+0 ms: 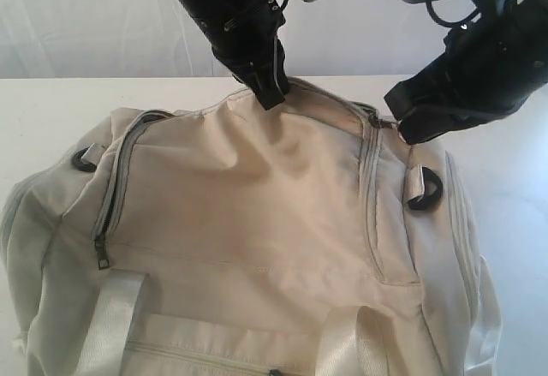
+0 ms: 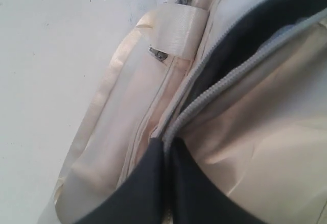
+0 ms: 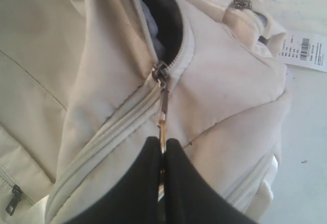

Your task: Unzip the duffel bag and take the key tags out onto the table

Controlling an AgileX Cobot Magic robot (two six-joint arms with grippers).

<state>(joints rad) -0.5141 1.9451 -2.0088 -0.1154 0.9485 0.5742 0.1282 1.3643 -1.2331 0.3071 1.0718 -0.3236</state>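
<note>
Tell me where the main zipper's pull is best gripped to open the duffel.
Pinch the thin metal pull tab by its free end, across its flat faces, coming from the closed-teeth side: it hangs off the slider that way, as the right gripper does.

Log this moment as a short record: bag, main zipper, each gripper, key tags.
bag: large cream-beige fabric duffel bag, lying on white flat table
zipper: grey main zipper partly open, dark lining showing
left gripper: shut, pinching the bag's fabric beside the zipper
right gripper: shut on metal zipper pull
key tags: only a white barcode tag visible
</note>
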